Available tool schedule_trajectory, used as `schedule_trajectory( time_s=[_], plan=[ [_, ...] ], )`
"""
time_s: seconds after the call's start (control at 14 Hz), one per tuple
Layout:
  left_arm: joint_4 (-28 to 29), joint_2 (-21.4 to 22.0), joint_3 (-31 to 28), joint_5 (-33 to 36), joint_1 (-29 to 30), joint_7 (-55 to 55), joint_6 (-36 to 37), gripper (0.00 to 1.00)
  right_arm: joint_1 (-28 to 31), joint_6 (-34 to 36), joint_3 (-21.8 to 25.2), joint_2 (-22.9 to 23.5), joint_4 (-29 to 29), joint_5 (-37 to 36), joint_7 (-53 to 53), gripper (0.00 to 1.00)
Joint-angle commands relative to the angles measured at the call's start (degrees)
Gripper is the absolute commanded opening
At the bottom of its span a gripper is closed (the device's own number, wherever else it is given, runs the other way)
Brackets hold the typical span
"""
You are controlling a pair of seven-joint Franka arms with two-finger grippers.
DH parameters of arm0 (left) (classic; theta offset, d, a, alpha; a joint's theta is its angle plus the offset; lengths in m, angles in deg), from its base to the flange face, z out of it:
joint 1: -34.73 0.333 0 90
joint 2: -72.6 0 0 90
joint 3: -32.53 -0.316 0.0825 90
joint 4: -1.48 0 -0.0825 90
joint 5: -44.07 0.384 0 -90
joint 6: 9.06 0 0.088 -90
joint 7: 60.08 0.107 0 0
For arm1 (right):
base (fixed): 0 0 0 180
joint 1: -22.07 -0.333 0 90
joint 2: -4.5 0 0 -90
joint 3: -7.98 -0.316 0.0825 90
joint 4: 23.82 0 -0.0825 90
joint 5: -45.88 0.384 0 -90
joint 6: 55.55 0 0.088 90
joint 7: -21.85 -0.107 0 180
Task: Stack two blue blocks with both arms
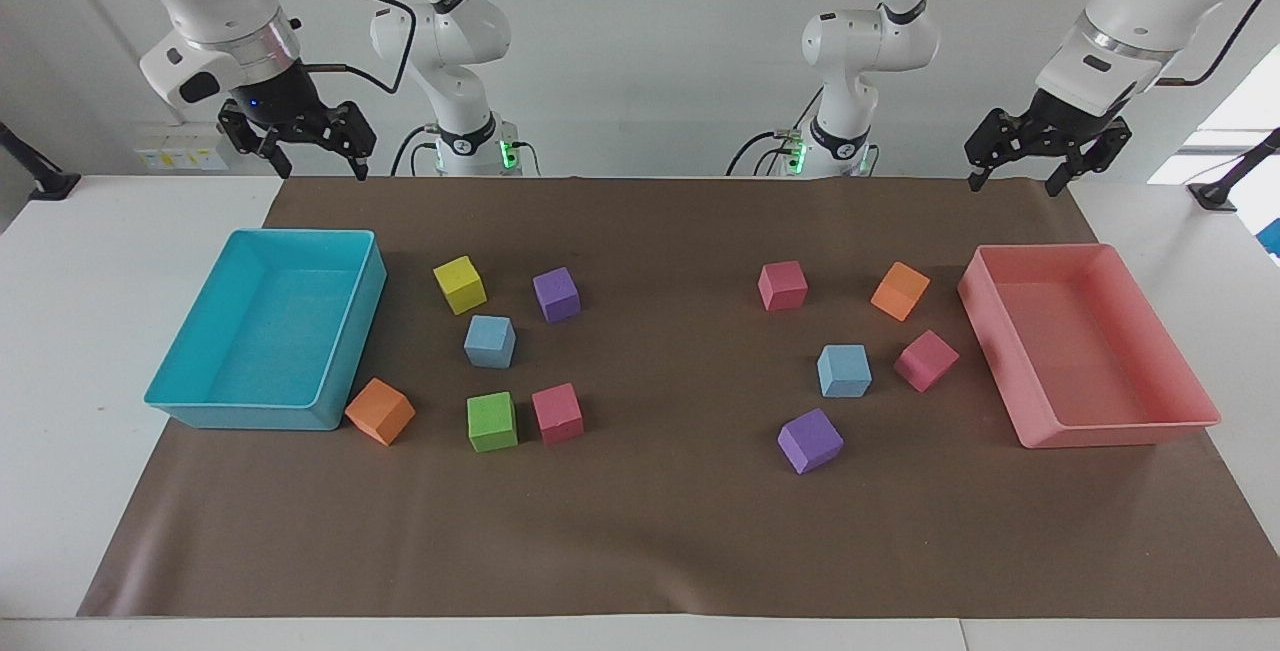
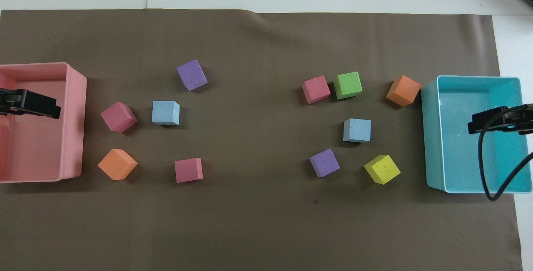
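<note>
Since the two blue blocks lie well apart on the brown mat, each one belongs naturally to a different arm: one blue block point(image 1: 844, 371) sits toward the left arm's end, just beside a pink cube point(image 1: 926, 360) and near the pink tray point(image 1: 1190, 416), and the other blue block point(image 1: 490, 341) sits toward the right arm's end, between a yellow cube point(image 1: 460, 284) and a green cube point(image 1: 492, 421). Both cubes rest flat and have no long axis, so only the turn of their sides matters for a grasp. The left gripper point(image 1: 1018, 177) hangs high over the mat's edge at the robots' end, fingers spread and holding nothing; the right gripper point(image 1: 322, 164) hangs likewise, also spread and holding nothing. Each block therefore lies farther from the robots than its gripper and toward the middle of the surface. Only the facing view shows this height; the overhead view makes the grippers seem to be over the trays, but it shows the turn of each cube better.
</note>
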Motion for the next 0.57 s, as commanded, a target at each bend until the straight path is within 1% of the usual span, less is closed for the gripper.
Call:
schedule_trajectory(
  time_s=[0.0, 0.5],
  plan=[
    [0.3, 0.7, 0.5, -0.2, 0.8, -0.2, 0.7, 1.00, 1.5, 1.2, -0.2, 0.2, -0.7, 0.4, -1.0, 1.00],
    [0.3, 0.7, 0.5, -0.2, 0.8, -0.2, 0.7, 1.00, 1.5, 1.2, -0.4, 0.1, -0.7, 0.5, -1.0, 1.00]
  ],
)
